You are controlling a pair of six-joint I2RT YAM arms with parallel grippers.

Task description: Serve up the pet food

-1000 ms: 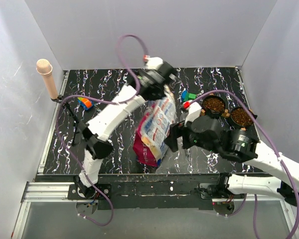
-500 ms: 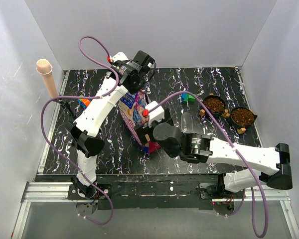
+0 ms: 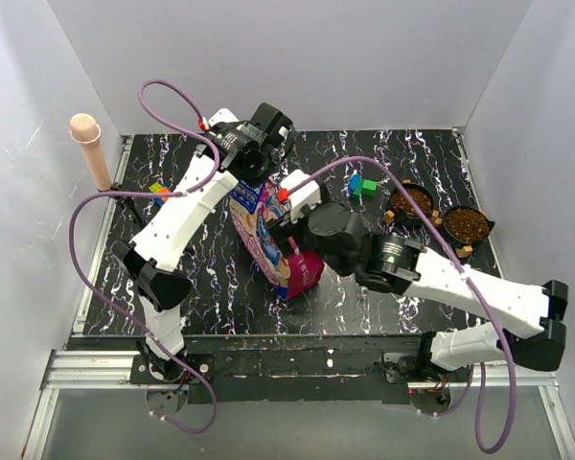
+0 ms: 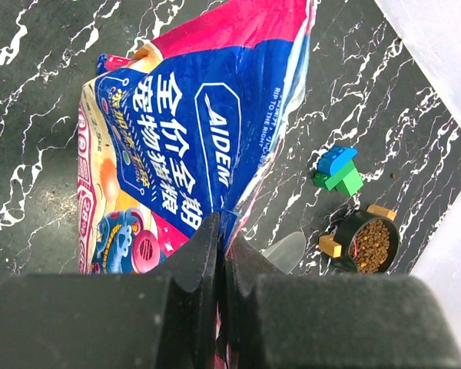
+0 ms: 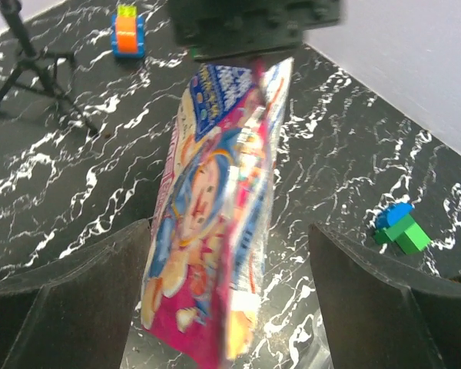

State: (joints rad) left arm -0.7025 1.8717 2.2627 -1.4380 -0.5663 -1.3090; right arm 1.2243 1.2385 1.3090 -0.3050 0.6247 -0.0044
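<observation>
Blk marbled mat [image 3: 211,287], white walls [image 3: 364,57]; pet food bag [image 3: 268,230] mid-mat.

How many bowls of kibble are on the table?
2. The left bowl sits just right of the blue-green block; the right bowl is beside it, farther right. No other shows under the pink bag.

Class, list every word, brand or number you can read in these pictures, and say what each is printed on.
"AIDEM": blue panel of the pet food bag, left wrist view.
"全价全期宠物猫粮": large white characters beside it, as best they read.
Smaller print on the bag: too small to read.
Right wrist and top views: bag print blurred.
</observation>
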